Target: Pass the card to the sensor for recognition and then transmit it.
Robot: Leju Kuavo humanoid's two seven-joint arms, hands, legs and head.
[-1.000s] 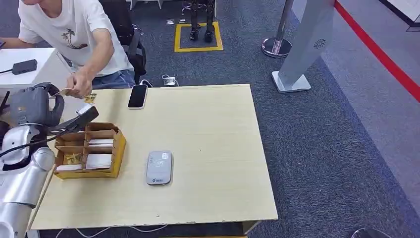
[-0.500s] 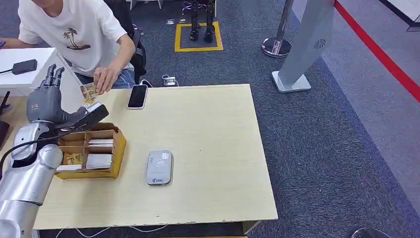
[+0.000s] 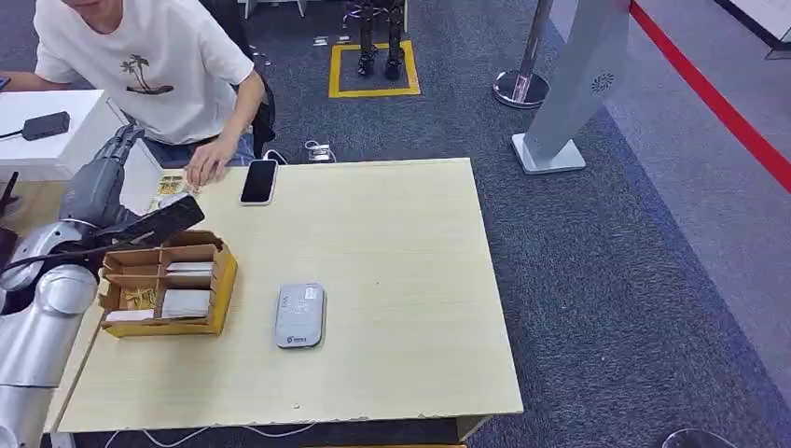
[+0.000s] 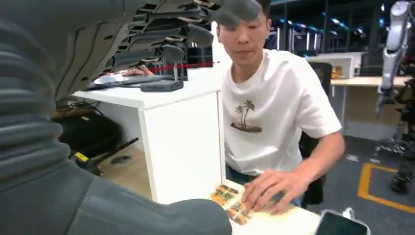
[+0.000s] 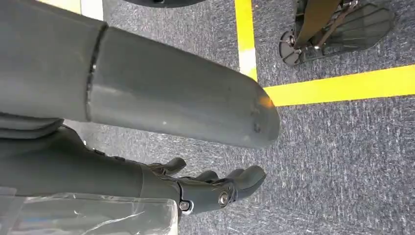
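Observation:
The patterned card [image 3: 171, 184] lies on the table's far left corner, and a person's hand [image 3: 207, 168] rests partly on it. My left hand [image 3: 104, 187] hovers just left of it, above the cardboard box, fingers spread and holding nothing. In the left wrist view the card [image 4: 229, 199] sits under the person's hand [image 4: 274, 183], framed by my fingers [image 4: 186, 34] and thumb. The grey card sensor [image 3: 300, 315] lies flat near the table's middle front. My right hand [image 5: 215, 188] hangs over the carpet with nothing in it.
A cardboard box [image 3: 220, 280] with compartments of cards stands at the table's left. A black phone [image 3: 259, 180] lies at the far edge beside the person's hand. The person sits behind the far left corner, next to a white desk [image 3: 37, 140].
The person has taken the card away from my left hand and laid it on the table. My left hand has opened and tilted its fingers toward the person.

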